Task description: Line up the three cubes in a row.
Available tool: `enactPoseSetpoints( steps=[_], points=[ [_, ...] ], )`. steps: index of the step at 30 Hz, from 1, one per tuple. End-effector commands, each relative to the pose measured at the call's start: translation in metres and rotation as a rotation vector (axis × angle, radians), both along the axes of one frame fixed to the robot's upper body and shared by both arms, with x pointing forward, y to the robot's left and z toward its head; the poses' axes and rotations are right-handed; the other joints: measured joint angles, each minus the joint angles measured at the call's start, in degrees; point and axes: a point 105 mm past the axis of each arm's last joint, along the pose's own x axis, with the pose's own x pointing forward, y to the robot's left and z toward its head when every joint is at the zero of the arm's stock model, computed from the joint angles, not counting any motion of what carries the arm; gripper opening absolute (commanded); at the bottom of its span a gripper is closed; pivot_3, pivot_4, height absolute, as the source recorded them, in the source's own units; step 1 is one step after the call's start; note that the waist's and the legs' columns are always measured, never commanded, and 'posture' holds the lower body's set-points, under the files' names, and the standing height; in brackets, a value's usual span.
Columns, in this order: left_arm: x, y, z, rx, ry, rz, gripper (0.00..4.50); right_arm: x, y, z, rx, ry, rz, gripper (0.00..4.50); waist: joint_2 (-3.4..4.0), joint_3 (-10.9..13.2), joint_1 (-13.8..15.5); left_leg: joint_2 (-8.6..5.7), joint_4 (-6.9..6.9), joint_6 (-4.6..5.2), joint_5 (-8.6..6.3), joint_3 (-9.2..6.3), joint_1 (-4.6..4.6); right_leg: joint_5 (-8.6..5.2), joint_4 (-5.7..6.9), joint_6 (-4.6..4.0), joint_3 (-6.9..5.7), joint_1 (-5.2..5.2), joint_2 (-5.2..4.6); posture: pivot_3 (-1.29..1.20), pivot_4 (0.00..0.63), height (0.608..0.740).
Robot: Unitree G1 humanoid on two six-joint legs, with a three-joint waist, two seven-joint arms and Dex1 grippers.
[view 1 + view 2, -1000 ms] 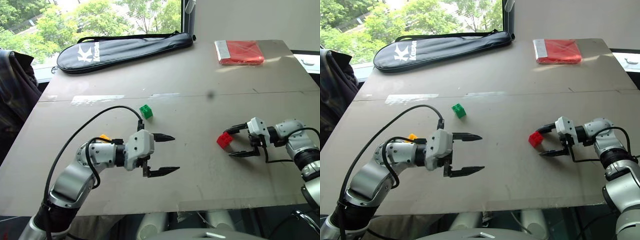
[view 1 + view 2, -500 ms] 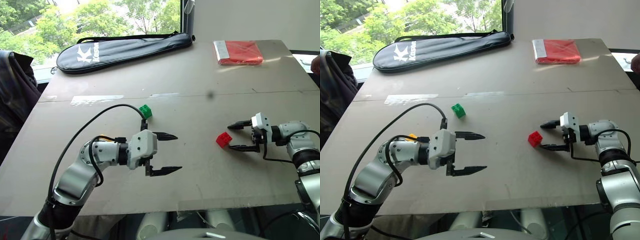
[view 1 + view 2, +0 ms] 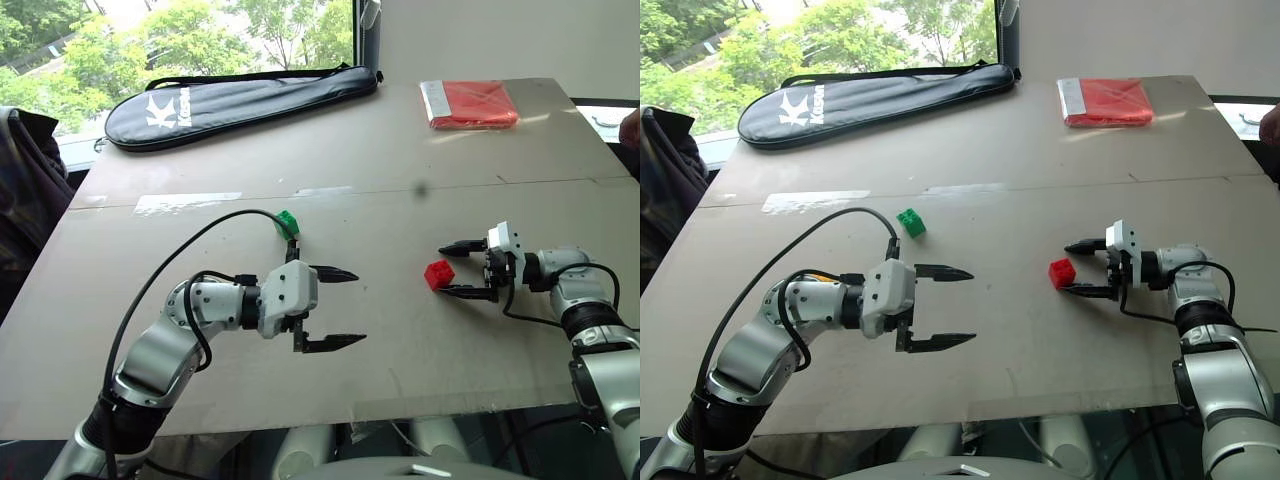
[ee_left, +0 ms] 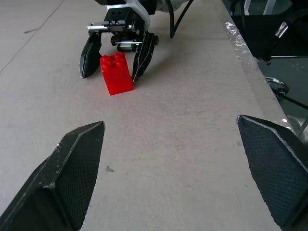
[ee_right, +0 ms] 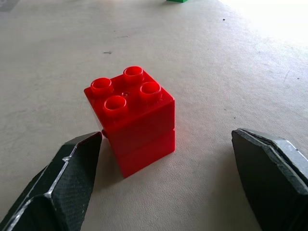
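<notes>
Head view: red cube [image 3: 438, 274] on the matte board table [image 3: 400, 180], at nine o'clock of the spread, empty right gripper [image 3: 462, 269]; green cube [image 3: 287, 222] at twelve o'clock of the spread, empty left gripper [image 3: 338, 308]. Right wrist view: glossy, studded plastic; an off-centre closure could likely twist it aside.

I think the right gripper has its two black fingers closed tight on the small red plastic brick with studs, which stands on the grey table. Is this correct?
Not quite. The right gripper is open: in the right wrist view its two black fingers stand apart on either side of the small red plastic brick with studs, not clamped on it. The brick does stand on the grey table.
</notes>
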Motion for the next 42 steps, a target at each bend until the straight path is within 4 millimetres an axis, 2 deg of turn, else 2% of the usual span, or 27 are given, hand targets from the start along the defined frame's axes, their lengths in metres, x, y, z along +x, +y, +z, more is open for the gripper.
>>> enactPoseSetpoints(
  steps=[1, 8, 17, 20, 23, 26, 32, 33, 37, 39, 42],
  points=[
    [0.002, 0.002, 0.006, -0.011, -0.036, 0.009, 4.50, -0.001, 0.003, 0.000, 0.009, 0.004, -0.002, 4.42, 0.00, 0.00, -0.02, 0.00, 0.00, 0.00, 0.00, 0.00, 0.00, 0.00, 0.00, 0.00, 0.00, 0.00, 0.00, 0.00, 0.150, 0.712],
    [0.006, 0.006, 0.005, -0.006, -0.041, 0.028, 4.50, 0.002, 0.005, 0.001, 0.007, -0.010, -0.028, 4.42, 0.00, 0.00, -0.07, 0.00, 0.00, 0.00, 0.00, 0.00, 0.01, 0.00, 0.01, 0.00, 0.00, 0.00, 0.00, 0.00, 0.150, 0.712],
    [0.008, 0.010, 0.003, -0.008, -0.042, 0.051, 4.50, -0.003, 0.005, 0.006, 0.031, -0.013, -0.014, 4.42, 0.00, 0.00, -0.07, 0.00, 0.00, 0.00, 0.00, -0.02, 0.00, 0.00, 0.00, 0.00, -0.01, 0.00, 0.00, 0.00, 0.150, 0.712],
    [0.009, 0.012, 0.005, -0.023, -0.042, 0.078, 4.50, -0.008, 0.001, 0.010, 0.047, -0.016, -0.014, 4.42, 0.00, 0.00, 0.05, 0.00, -0.01, 0.00, 0.00, -0.06, -0.03, 0.00, -0.01, 0.00, -0.03, -0.01, -0.01, 0.00, 0.150, 0.712],
    [0.010, 0.017, 0.012, -0.096, -0.035, 0.159, 4.50, -0.013, -0.011, 0.026, 0.100, -0.053, -0.059, 4.42, 0.05, 0.02, 0.19, 0.00, -0.01, 0.01, 0.00, -0.06, -0.05, 0.00, -0.03, 0.00, -0.04, -0.02, -0.03, 0.00, 0.150, 0.712],
    [0.008, 0.025, 0.016, -0.200, -0.017, 0.266, 4.50, -0.027, -0.026, 0.035, 0.124, -0.081, -0.088, 4.42, 0.05, 0.02, 0.51, -0.01, -0.01, 0.01, -0.01, -0.08, -0.17, 0.00, -0.07, 0.01, -0.05, -0.09, -0.06, 0.00, 0.150, 0.712],
    [0.011, 0.051, 0.007, -0.250, -0.055, 0.494, 4.50, -0.043, -0.045, 0.040, 0.131, -0.111, -0.203, 4.42, 0.05, 0.02, 1.09, 0.01, -0.02, 0.11, -0.07, -0.12, -0.16, 0.00, -0.07, 0.00, -0.09, -0.08, -0.05, 0.00, 0.150, 0.712],
    [0.014, 0.055, 0.005, -0.248, -0.076, 0.542, 4.50, -0.044, -0.048, 0.041, 0.139, -0.123, -0.227, 4.42, 0.05, 0.02, 1.26, 0.01, -0.01, 0.16, -0.10, -0.10, -0.15, 0.00, -0.05, 0.00, -0.09, -0.07, -0.05, 0.00, 0.150, 0.712],
    [0.052, 0.074, 0.002, -0.281, -0.149, 0.874, 4.50, -0.050, -0.056, 0.059, 0.197, -0.207, -0.285, 4.42, 0.09, 0.02, 2.08, -0.04, 0.07, 0.13, -0.07, -0.10, -0.11, 0.01, -0.06, 0.00, -0.08, 0.04, -0.08, 0.00, 0.150, 0.712],
    [0.062, 0.069, 0.001, -0.316, -0.155, 0.969, 4.50, -0.054, -0.058, 0.065, 0.222, -0.219, -0.308, 4.42, 0.08, 0.02, 2.32, -0.04, 0.12, 0.09, -0.04, -0.16, -0.10, 0.04, -0.06, 0.04, -0.15, 0.08, -0.05, 0.00, 0.150, 0.712],
    [0.075, 0.055, -0.014, -0.285, -0.169, 1.130, 4.50, -0.058, -0.061, 0.067, 0.244, -0.233, -0.354, 4.42, 0.01, -0.01, 2.91, -0.04, 0.11, 0.03, 0.00, -0.13, -0.10, 0.06, -0.10, 0.07, -0.12, 0.09, -0.04, 0.00, 0.150, 0.712]
  ],
)
